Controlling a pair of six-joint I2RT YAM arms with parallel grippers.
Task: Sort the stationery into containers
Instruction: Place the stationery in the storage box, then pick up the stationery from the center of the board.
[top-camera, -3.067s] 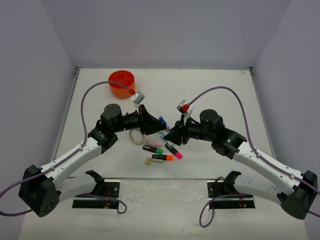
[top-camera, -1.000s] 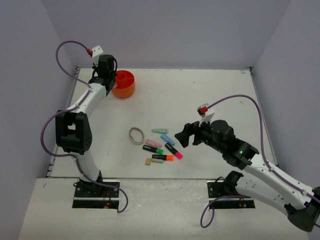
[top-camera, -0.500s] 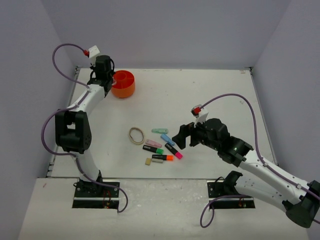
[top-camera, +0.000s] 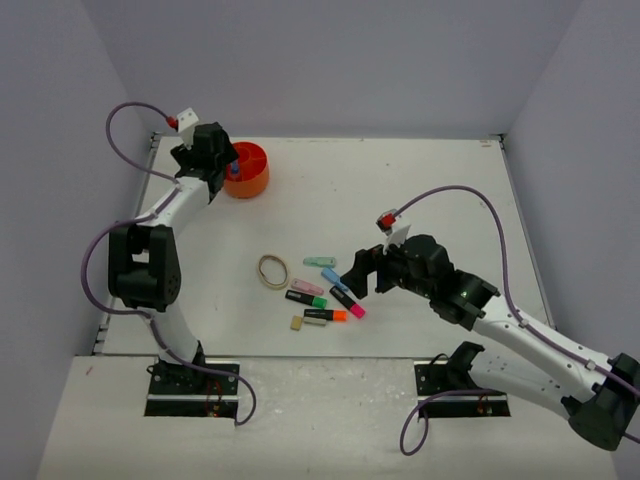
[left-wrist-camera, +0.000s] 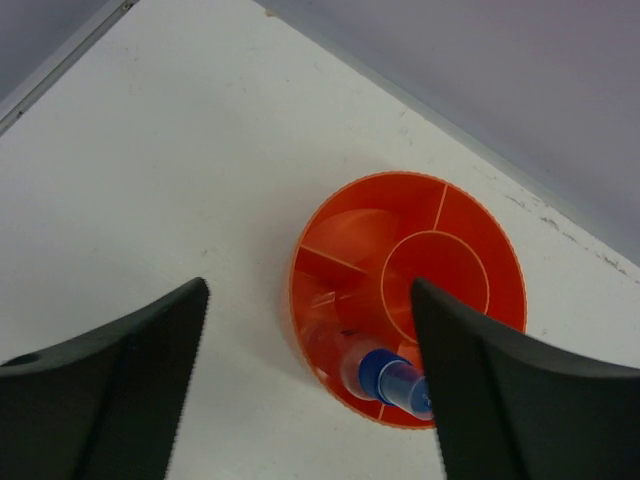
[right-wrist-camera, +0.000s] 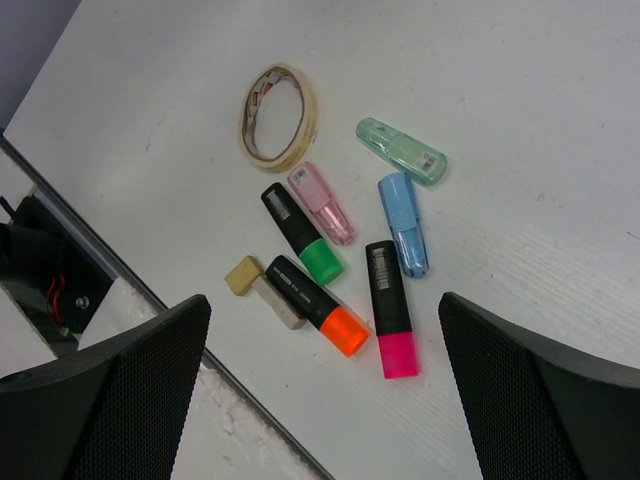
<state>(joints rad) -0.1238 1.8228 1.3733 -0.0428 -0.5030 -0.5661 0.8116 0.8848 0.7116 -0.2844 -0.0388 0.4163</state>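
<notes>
The round orange organiser (top-camera: 250, 175) (left-wrist-camera: 455, 240) stands at the far left. A blue-capped bottle (left-wrist-camera: 385, 378) lies tilted in its near compartment, its cap inside the rim. My left gripper (top-camera: 213, 158) (left-wrist-camera: 308, 290) hovers above it, open, with nothing between the fingers. On the table's middle lie a beige roll of tape (right-wrist-camera: 275, 118), mint (right-wrist-camera: 402, 151), pink (right-wrist-camera: 322, 203) and blue (right-wrist-camera: 403, 222) pieces, highlighters with green (right-wrist-camera: 302, 233), orange (right-wrist-camera: 318, 305) and pink (right-wrist-camera: 390, 308) ends, and a tan eraser (right-wrist-camera: 262, 290). My right gripper (top-camera: 356, 274) (right-wrist-camera: 325, 300) hangs open over the highlighters.
The table's near edge with a dark metal rail (right-wrist-camera: 60, 270) runs just past the eraser. Grey walls enclose the table on the left, back and right. Both arm bases (top-camera: 190, 385) sit at the front edge.
My left gripper has opened over the organiser and the bottle now lies inside it. My right gripper has moved only a little.
</notes>
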